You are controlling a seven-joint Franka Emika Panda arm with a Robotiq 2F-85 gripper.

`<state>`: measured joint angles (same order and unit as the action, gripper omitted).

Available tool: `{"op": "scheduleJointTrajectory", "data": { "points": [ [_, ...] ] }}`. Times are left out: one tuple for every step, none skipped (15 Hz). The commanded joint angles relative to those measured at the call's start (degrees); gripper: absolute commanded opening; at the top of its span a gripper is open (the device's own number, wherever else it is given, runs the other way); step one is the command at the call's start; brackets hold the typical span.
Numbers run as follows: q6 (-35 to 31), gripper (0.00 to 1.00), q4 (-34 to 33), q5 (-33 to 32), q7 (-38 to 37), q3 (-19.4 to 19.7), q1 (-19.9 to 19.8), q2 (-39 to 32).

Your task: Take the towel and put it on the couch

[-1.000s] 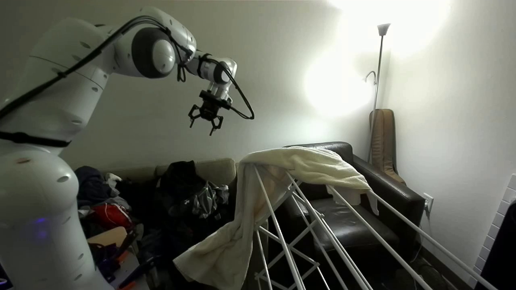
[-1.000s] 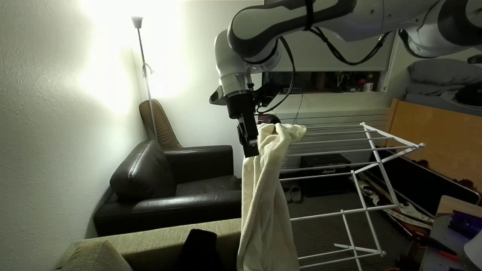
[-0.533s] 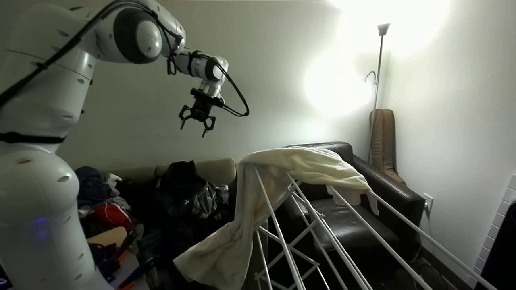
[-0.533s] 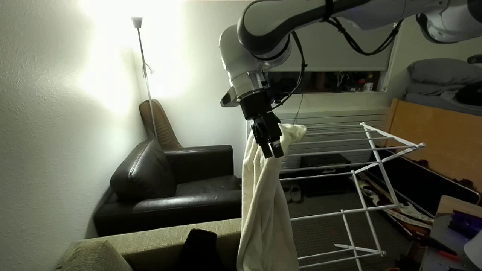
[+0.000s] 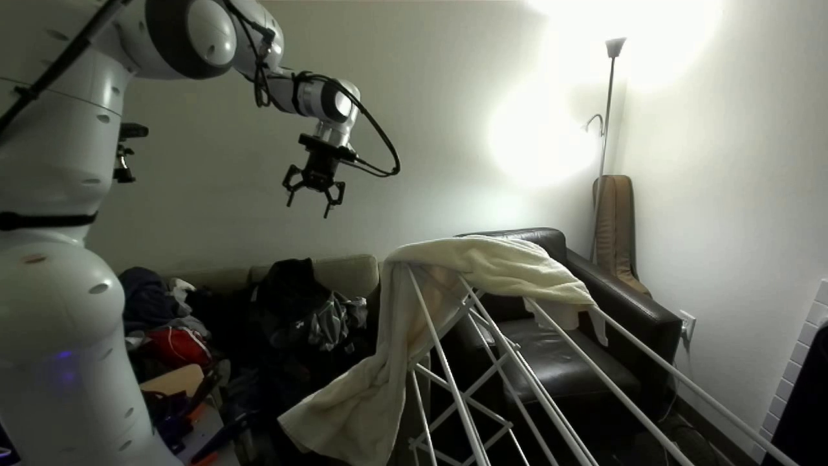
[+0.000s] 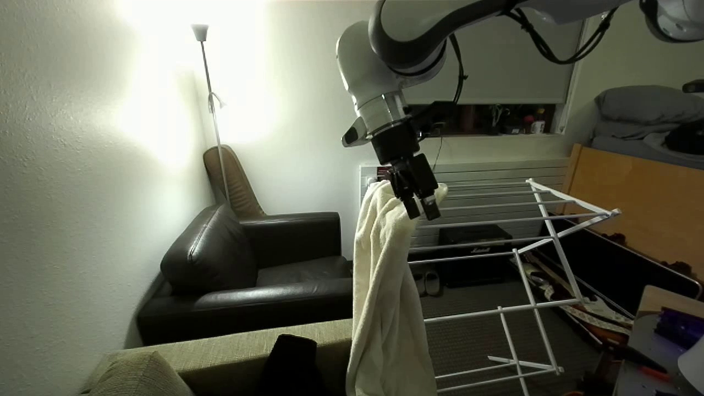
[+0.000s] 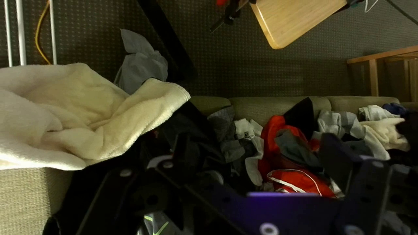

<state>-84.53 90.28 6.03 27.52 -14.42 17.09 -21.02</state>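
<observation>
Cream in colour: locate towel [image 6: 388, 291] draped over end edge of drying rack [image 6: 533, 306]; expect snagging if dragged sideways. Avoid lowering gripper [image 5: 308, 208], spread wide and empty, straight down: likely to pinch clothes [image 7: 294, 148] on couch [image 5: 352, 275] instead.

Towel [image 5: 453, 254]: large, cream, plain and plush, rumpled into soft folds, with a banded hem (clearest in the wrist view).
Draped over: one end of the white drying rack [image 6: 534, 306], spread across its upper bars.
Hanging part: a long, creased fall, one lower corner splayed outward in an exterior view.
Couch [image 5: 348, 275]: greenish-beige, woven fabric; the cream folds hang by its arm, touching or apart cannot be told.
</observation>
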Motion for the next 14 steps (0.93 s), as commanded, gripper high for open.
{"op": "scheduleJointTrajectory", "data": {
  "points": [
    [-0.7,1.0,5.2,-1.7,-1.8,-0.3,-1.4,4.8],
    [-0.7,1.0,5.7,-2.1,-2.0,-0.1,-1.5,5.3],
    [-0.7,1.0,6.1,-2.5,-2.2,0.0,-1.7,5.7],
    [-0.7,1.0,6.4,-2.9,-2.4,0.2,-1.8,6.1],
    [-0.7,1.0,6.8,-3.2,-2.6,0.3,-2.0,6.6],
    [-0.8,1.0,7.1,-3.5,-2.8,0.4,-2.2,6.9],
    [-0.9,1.0,7.4,-3.4,-2.9,0.6,-2.5,7.2],
    [-1.0,1.0,7.3,-2.5,-2.5,0.6,-2.7,7.0],
    [0.2,1.0,4.1,-2.5,-1.5,0.2,-2.5,4.4],
    [0.2,1.0,4.1,-2.5,-1.5,0.2,-2.6,4.4],
    [0.2,1.0,4.0,-2.5,-1.5,0.2,-2.6,4.4],
    [0.2,1.0,3.9,-2.5,-1.5,0.2,-2.6,4.3],
    [0.2,1.0,3.9,-2.5,-1.5,0.1,-2.6,4.2],
    [0.2,1.0,3.9,-2.5,-1.5,0.0,-2.6,4.2]
  ]
}}
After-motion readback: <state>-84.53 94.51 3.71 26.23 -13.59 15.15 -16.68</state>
